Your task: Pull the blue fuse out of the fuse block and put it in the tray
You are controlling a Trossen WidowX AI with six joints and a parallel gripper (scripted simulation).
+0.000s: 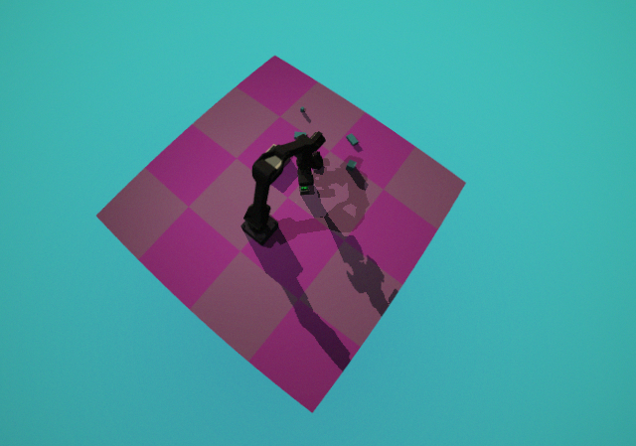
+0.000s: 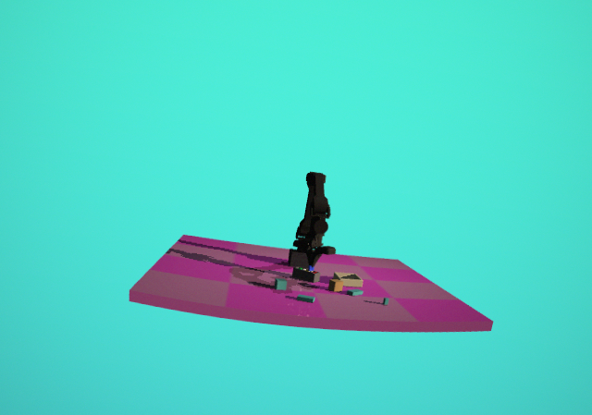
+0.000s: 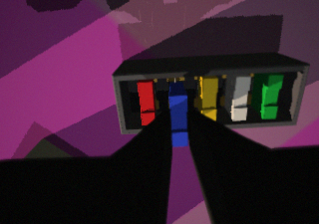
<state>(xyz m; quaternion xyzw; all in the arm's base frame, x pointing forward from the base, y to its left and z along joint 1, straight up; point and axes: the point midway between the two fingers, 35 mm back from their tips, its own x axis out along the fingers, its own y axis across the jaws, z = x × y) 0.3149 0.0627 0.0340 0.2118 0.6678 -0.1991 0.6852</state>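
The fingers pinch the blue fuse (image 3: 177,115), 1 on each side. It is above the block (image 3: 209,92), red (image 3: 146,103) and yellow (image 3: 208,98) lower on either side.
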